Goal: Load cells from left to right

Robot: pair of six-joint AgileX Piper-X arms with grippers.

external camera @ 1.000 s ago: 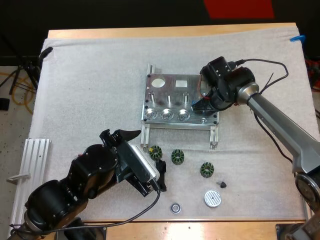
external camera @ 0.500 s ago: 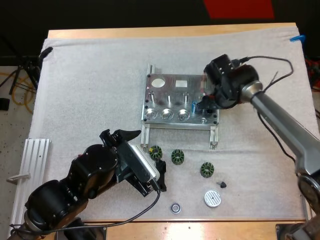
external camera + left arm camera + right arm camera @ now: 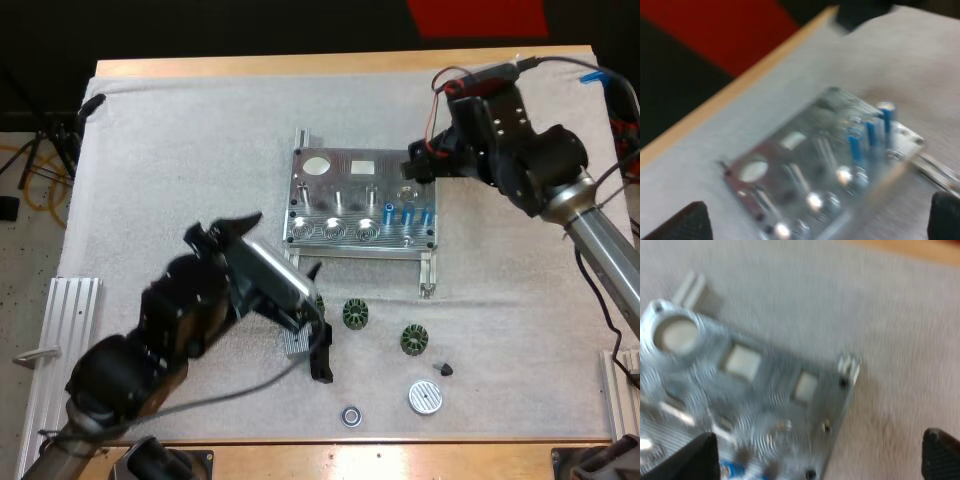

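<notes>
High view: blue cells (image 3: 407, 213) upright at fixture (image 3: 330, 178) right end. Both wide, empty: left claw (image 3: 315, 318), right claw (image 3: 412, 172). Cells look light, rigid, slick; I'd pinch mid-barrel.

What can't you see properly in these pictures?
- Left wrist view: blur smears the blue cylinders; their seating in the fixture is unclear.
- Right wrist view: the cylinders are cut off by the picture's edge.
- High view: the small dark part is too small to identify; my left arm hides the mat beneath it.
</notes>
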